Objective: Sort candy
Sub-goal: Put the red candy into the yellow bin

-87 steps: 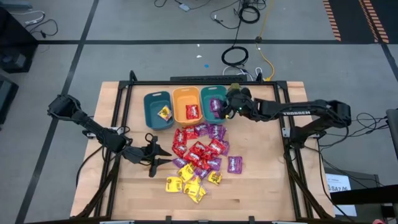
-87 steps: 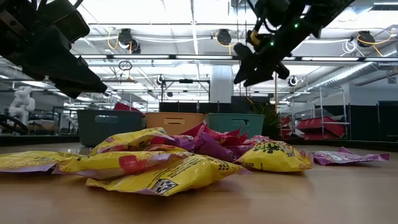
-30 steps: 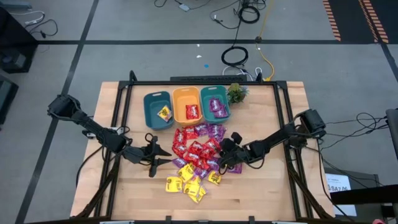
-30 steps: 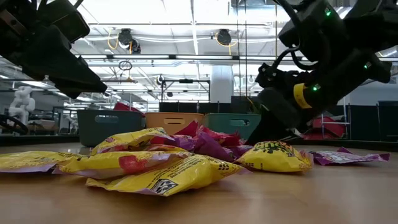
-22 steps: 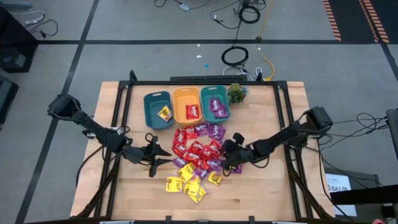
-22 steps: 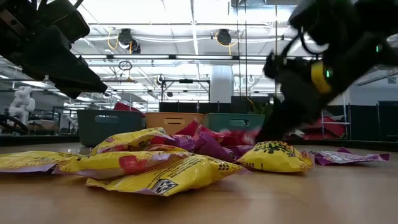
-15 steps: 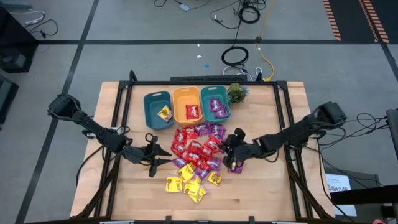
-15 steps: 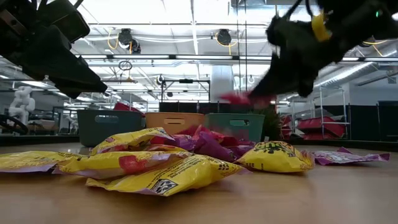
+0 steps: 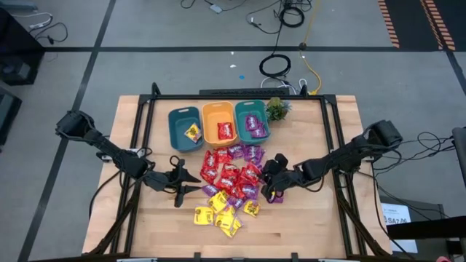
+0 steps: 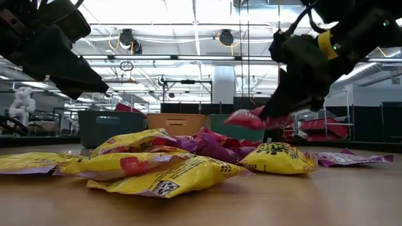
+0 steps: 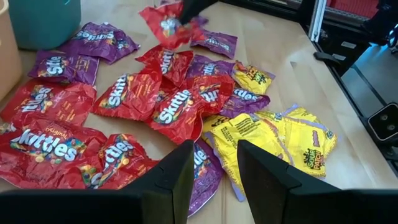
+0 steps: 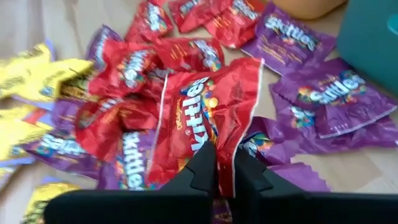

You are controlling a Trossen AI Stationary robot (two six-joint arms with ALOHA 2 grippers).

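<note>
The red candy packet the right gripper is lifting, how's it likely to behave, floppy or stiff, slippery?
Probably floppy: the red candy packet hangs creased and spread below the right gripper, which pinches only its edge. Likely light, since it is clear of the table in the low view on that small pinch. Its shiny wrapper suggests it could slip out.
</note>
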